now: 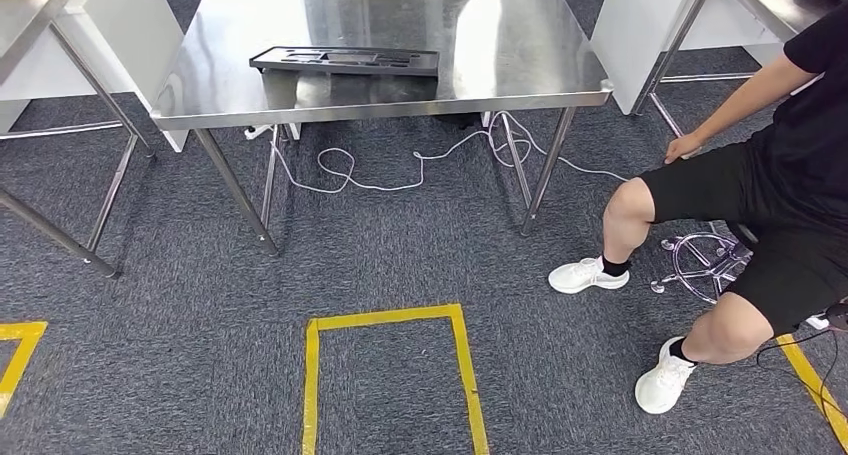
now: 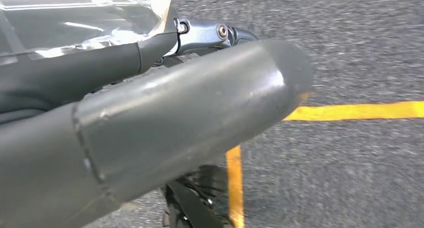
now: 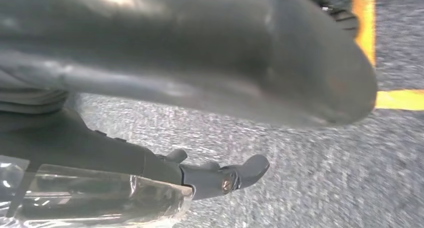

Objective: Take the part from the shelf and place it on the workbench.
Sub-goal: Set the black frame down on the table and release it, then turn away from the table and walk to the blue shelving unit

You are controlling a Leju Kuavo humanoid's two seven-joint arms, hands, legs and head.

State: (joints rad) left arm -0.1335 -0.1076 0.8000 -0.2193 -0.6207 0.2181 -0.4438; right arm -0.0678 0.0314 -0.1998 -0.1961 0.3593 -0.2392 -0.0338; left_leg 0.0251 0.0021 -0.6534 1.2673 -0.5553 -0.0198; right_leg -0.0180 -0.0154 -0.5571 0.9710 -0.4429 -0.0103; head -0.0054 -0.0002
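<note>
A flat black moulded part [image 1: 345, 60] lies on the steel workbench [image 1: 520, 55], near its front edge and left of centre. My left hand [image 2: 150, 128] hangs over the grey carpet beside a yellow tape line. Its thick grey thumb and a dark finger [image 2: 220, 33] stretch out straight with nothing between them. My right hand [image 3: 200, 62] also hangs above the carpet, its thumb and a dark finger [image 3: 235, 175] extended and apart, holding nothing. Clear plastic wrap covers part of each hand.
A person [image 1: 770, 175] in black sits on a chrome stool [image 1: 705, 265] at the right, legs out on the carpet. A white cable [image 1: 400, 170] loops under the workbench. Yellow tape [image 1: 390, 320] marks a box on the floor. More steel tables stand at the left [image 1: 60, 85] and right [image 1: 690, 25].
</note>
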